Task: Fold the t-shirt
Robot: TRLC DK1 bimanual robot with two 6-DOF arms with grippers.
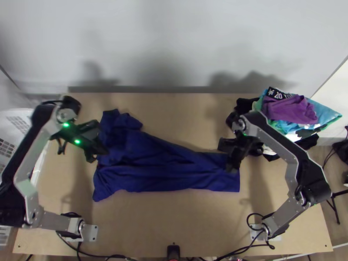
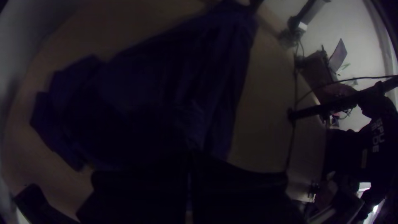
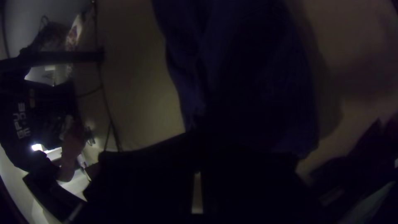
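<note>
Left pincer point(image 1: 97, 155) | right pincer point(image 1: 232, 167) | gripping opposite ends, creased blue t-shirt point(image 1: 152, 163)

White lettering point(image 1: 279, 95) marks a black band of cloth point(image 1: 271, 90) in the clothes pile point(image 1: 293, 111).

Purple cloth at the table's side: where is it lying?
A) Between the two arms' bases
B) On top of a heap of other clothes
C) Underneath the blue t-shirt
B: the top view shows the purple cloth on the heap, off to the right of the blue t-shirt.
</note>
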